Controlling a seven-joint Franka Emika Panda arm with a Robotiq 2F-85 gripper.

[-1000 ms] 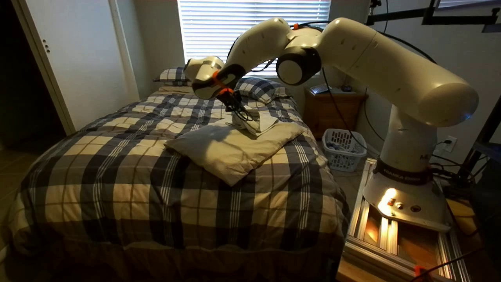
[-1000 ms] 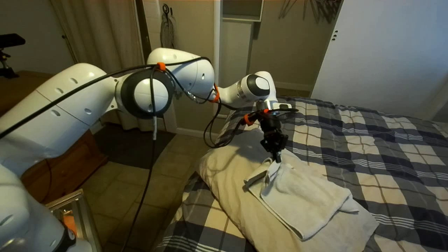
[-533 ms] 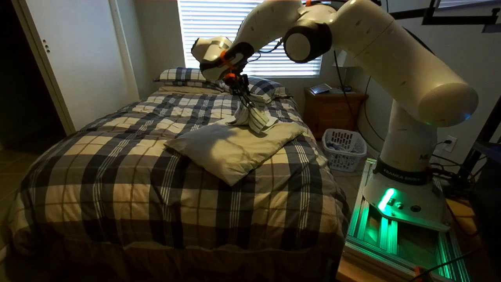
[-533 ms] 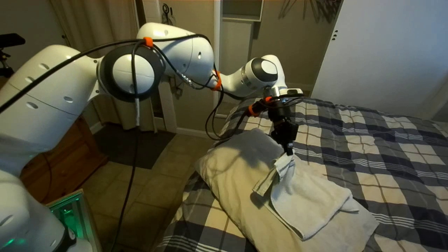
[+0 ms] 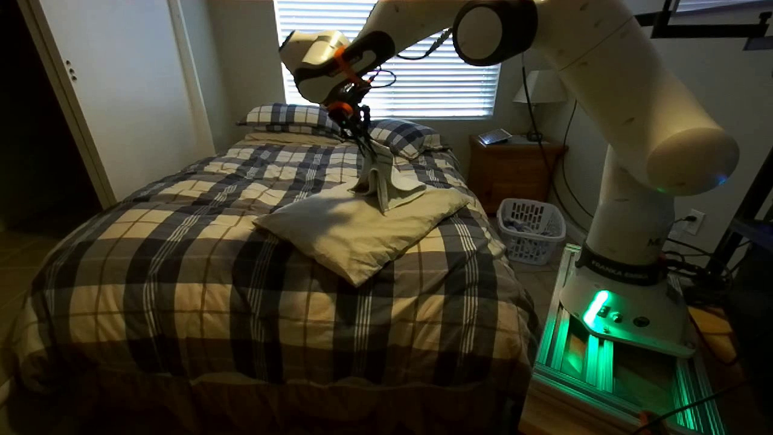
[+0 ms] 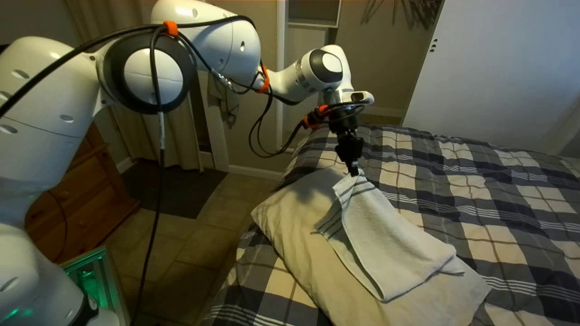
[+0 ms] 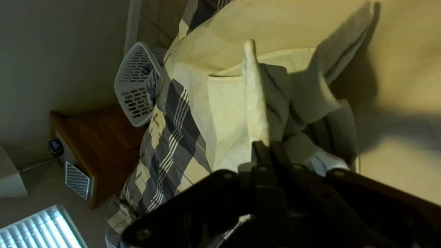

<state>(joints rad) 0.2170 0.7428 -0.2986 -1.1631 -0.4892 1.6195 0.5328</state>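
Observation:
A white towel with dark stripes near its edge (image 6: 385, 235) is lifted at one end, its far part still lying on a cream pillow (image 6: 290, 217). My gripper (image 6: 353, 173) is shut on the raised corner, and the cloth hangs from the tips in folds. In the wrist view, the gripper (image 7: 268, 146) has its fingertips pressed together with a fold of the towel (image 7: 254, 103) rising between them. An exterior view shows the towel (image 5: 380, 175) draped like a tent above the pillow (image 5: 338, 235). The pinched edge itself is mostly hidden by the fingers.
The pillow lies on a bed with a plaid cover (image 5: 199, 266). Plaid pillows (image 5: 407, 138) rest at the headboard end. Beside the bed stand a white laundry basket (image 5: 531, 251) with cloth inside and a wooden nightstand (image 5: 513, 175) with a lamp (image 5: 540, 87).
My gripper has risen, pulling the towel's end up off the pillow, and lately shifted left in both exterior views. The light on the robot base has turned from warm white to green.

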